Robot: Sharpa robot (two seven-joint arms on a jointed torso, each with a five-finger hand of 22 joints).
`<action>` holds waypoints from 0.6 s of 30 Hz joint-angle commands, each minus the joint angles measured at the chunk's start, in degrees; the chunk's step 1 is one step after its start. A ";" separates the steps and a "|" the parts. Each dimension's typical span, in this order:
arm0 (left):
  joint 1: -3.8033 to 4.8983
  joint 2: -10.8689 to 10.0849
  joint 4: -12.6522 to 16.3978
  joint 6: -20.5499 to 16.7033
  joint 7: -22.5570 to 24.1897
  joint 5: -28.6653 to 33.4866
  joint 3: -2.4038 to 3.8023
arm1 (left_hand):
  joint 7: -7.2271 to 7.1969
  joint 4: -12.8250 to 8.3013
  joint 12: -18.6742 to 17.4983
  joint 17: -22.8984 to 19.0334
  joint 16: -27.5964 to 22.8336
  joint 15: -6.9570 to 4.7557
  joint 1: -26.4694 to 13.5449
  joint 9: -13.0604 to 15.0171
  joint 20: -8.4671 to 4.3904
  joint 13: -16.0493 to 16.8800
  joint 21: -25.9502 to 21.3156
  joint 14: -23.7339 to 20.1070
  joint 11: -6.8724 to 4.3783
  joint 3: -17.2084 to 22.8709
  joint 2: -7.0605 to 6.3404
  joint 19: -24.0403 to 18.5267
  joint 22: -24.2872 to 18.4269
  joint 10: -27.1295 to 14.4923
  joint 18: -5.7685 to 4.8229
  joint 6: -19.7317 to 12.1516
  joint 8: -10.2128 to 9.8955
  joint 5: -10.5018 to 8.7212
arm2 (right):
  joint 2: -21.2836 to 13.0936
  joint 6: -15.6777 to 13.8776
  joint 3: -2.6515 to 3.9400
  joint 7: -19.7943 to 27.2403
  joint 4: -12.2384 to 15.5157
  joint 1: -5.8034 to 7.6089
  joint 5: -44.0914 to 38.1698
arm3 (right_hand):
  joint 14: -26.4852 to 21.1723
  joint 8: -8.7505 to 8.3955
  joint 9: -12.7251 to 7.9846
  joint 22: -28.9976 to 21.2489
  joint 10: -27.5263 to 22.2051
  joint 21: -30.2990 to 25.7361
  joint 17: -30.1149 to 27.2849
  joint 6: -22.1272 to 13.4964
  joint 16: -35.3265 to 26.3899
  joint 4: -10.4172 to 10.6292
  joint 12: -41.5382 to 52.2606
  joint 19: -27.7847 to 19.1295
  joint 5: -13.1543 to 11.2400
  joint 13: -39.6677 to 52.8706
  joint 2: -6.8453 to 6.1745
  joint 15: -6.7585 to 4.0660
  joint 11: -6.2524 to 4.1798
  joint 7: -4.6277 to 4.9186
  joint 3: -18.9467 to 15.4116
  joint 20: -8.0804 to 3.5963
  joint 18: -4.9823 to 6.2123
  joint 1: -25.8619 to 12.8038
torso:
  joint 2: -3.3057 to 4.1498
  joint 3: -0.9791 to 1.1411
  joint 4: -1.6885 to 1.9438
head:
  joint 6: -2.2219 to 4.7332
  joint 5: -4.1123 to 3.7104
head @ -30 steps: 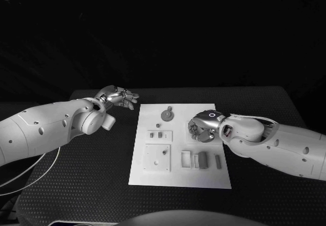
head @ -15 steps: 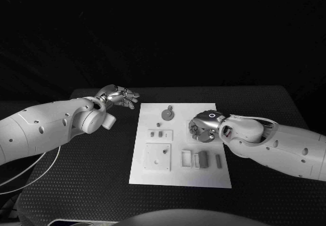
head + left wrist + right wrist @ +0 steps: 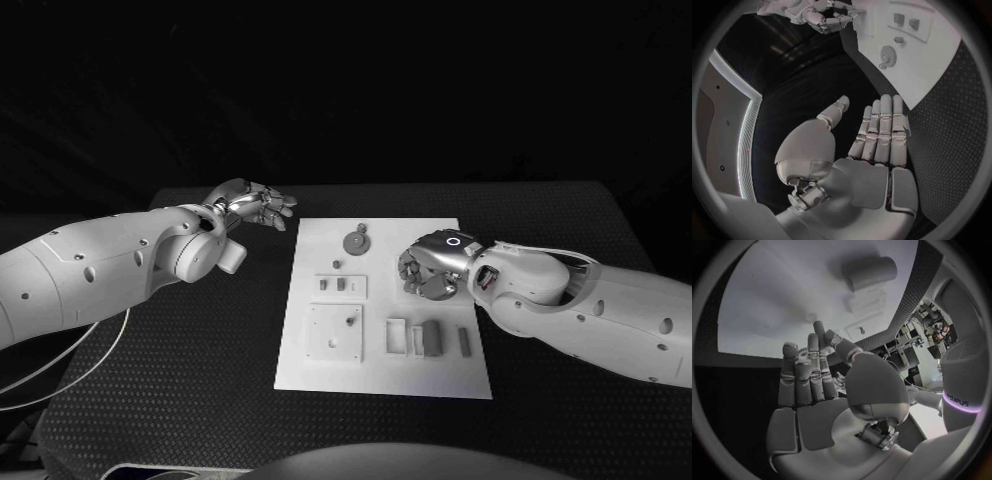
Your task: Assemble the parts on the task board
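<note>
Silver right hand hangs over the task board, fingers apart, empty; left hand likewise spread

Black dotted table, white task board lying flat at its middle

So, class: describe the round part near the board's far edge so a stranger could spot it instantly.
Start at the white rectangular task board in the middle of the black table. Near its far edge lies a grey round disc-shaped part. It is the board's largest circular piece; its neighbours are rectangular plates and blocks.
</note>
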 commanded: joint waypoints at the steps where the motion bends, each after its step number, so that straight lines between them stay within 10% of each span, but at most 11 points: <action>1: 0.02 0.09 -0.03 0.54 0.41 0.33 0.04 | 0.11 0.14 -0.32 0.05 -0.38 -0.11 -0.20 -0.05 -0.06 -0.01 -0.28 0.42 0.04 0.06 -0.14 0.39 -0.09 -0.25 0.30 -0.40 -0.19 -0.03 | 0.00 -0.63 0.86 0.56 1.22 1.19 1.58 | -0.10 0.39 1.02 0.99 0.26 0.27 -0.08 0.37 0.39 0.06 -0.04 0.20 0.40 0.13 0.64 -0.47 -0.01 0.02 -0.24 -0.13 0.77 0.62 | -0.01 -0.02 -0.04 | -0.02 0.13; 12: 0.02 0.18 -0.02 0.65 0.38 0.33 0.04 | 0.12 0.15 -0.35 0.09 -0.41 -0.11 -0.21 -0.07 -0.06 -0.02 -0.28 0.43 0.06 0.07 -0.12 0.39 -0.10 -0.28 0.30 -0.41 -0.19 -0.03 | 2.02 -0.03 1.78 1.66 4.64 2.30 3.56 | -0.08 0.42 1.06 0.98 0.34 0.27 -0.09 0.43 0.35 0.07 -0.06 0.24 0.40 0.21 0.61 -0.52 -0.05 -0.01 -0.22 -0.16 0.77 0.63 | 0.06 -0.10 0.04 | -0.10 1.02; 18: 0.02 0.57 -0.27 0.74 0.45 0.33 0.05 | 0.12 0.16 -0.35 0.11 -0.43 -0.11 -0.21 -0.08 -0.06 -0.02 -0.28 0.43 0.06 0.07 -0.11 0.39 -0.10 -0.28 0.30 -0.41 -0.18 -0.03 | 6.23 0.92 1.76 2.35 5.24 0.73 3.52 | -0.11 0.39 1.06 0.97 0.33 0.25 -0.11 0.39 0.29 0.08 -0.11 0.24 0.41 0.24 0.67 -0.53 -0.05 0.01 -0.19 -0.17 0.77 0.59 | 0.06 -0.03 -0.15 | -0.37 1.67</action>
